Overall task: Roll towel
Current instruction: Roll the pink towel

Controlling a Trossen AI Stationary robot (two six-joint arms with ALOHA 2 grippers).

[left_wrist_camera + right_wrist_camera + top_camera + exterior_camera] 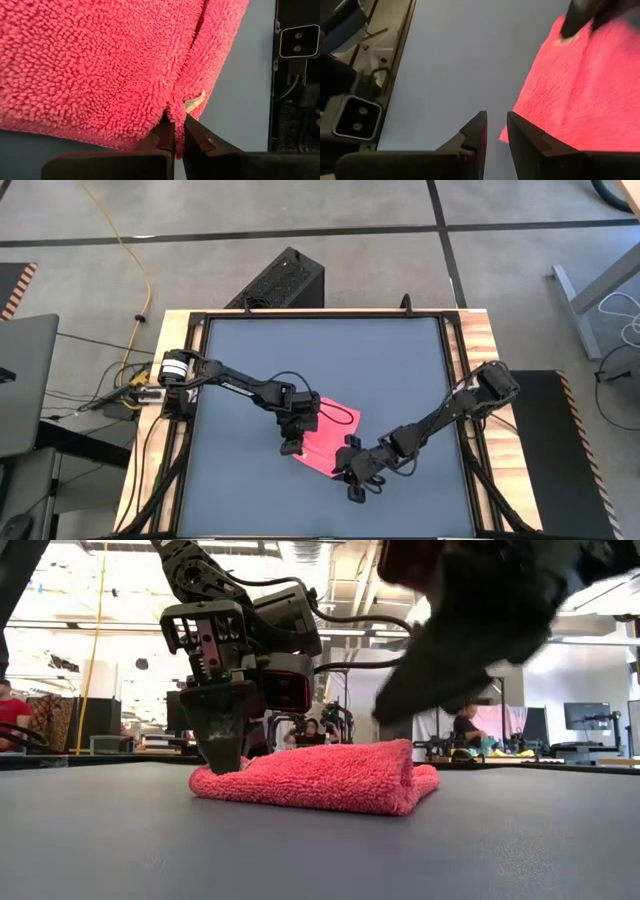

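Bright pink plain towel [325, 437], dark grey tabletop [330, 360], black arms, light wood table edge [470, 330]

Yellow cable [135, 255], black case [280, 280].

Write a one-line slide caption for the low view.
Left hand, shut, pinches one edge of the folded pink towel on the dark grey tabletop, the right arm looming close by.

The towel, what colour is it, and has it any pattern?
Bright pink towel, plain, no pattern; the left wrist view shows it best.
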